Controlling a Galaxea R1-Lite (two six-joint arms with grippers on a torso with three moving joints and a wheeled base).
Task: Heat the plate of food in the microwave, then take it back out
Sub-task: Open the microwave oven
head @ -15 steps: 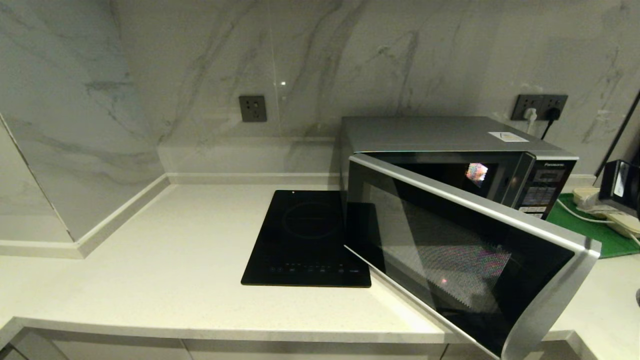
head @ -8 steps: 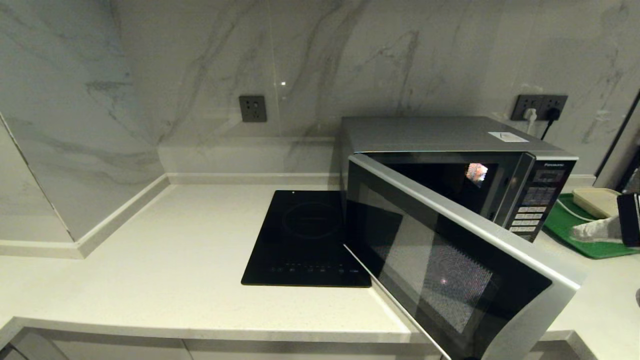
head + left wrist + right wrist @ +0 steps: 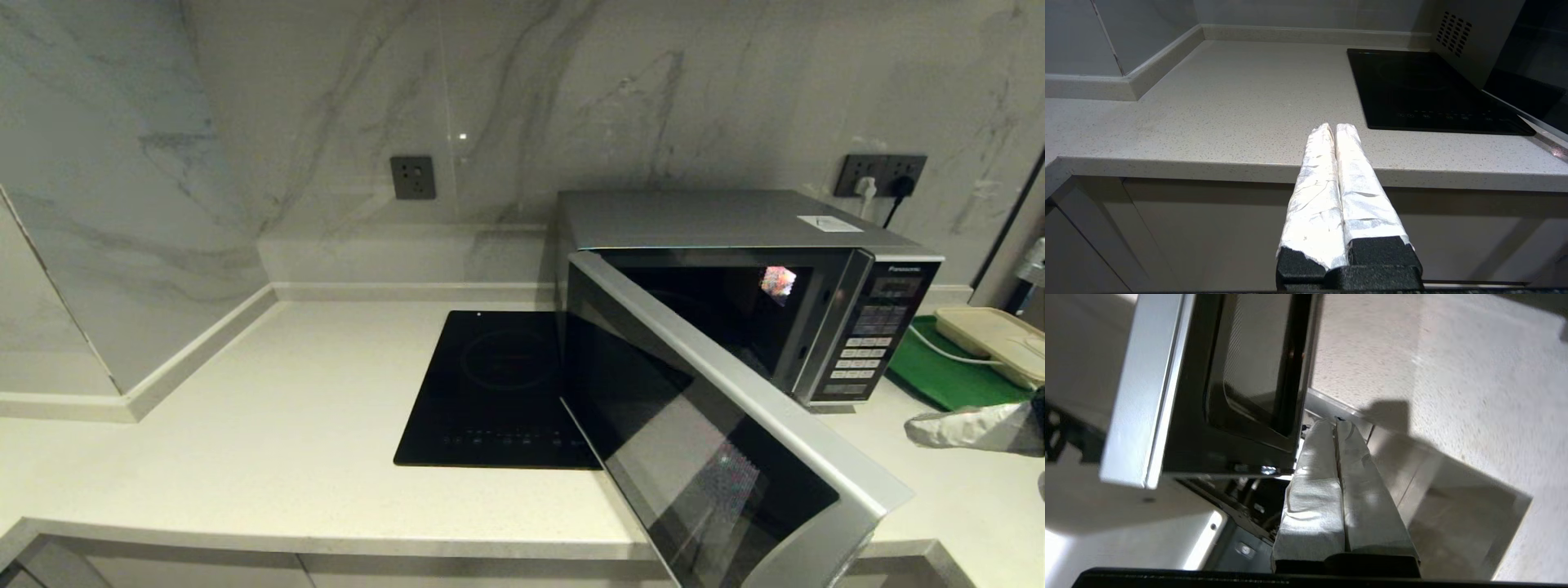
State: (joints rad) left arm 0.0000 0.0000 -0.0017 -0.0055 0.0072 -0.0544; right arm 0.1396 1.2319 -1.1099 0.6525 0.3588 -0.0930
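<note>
The silver microwave (image 3: 718, 216) stands at the back right of the counter. Its dark glass door (image 3: 718, 457) hangs open, swung out over the counter's front edge. The cavity is dark and the plate of food is hidden or out of view. My right gripper (image 3: 913, 429) is shut with nothing in it and hovers well above the counter, right of the keypad panel (image 3: 865, 343). In the right wrist view the right gripper (image 3: 1336, 424) is beside the door's free edge (image 3: 1249, 375) and apart from it. My left gripper (image 3: 1334, 127) is parked, shut and empty, at the counter's front edge.
A flat black cooktop (image 3: 502, 392) lies left of the microwave, partly behind the open door. A cream box (image 3: 992, 343) rests on a green mat (image 3: 939, 371) at the far right. Wall sockets (image 3: 882, 173) sit behind, with plugs in them.
The microwave door has swung wider open, toward the front left. My right gripper has moved toward the front of the counter.
</note>
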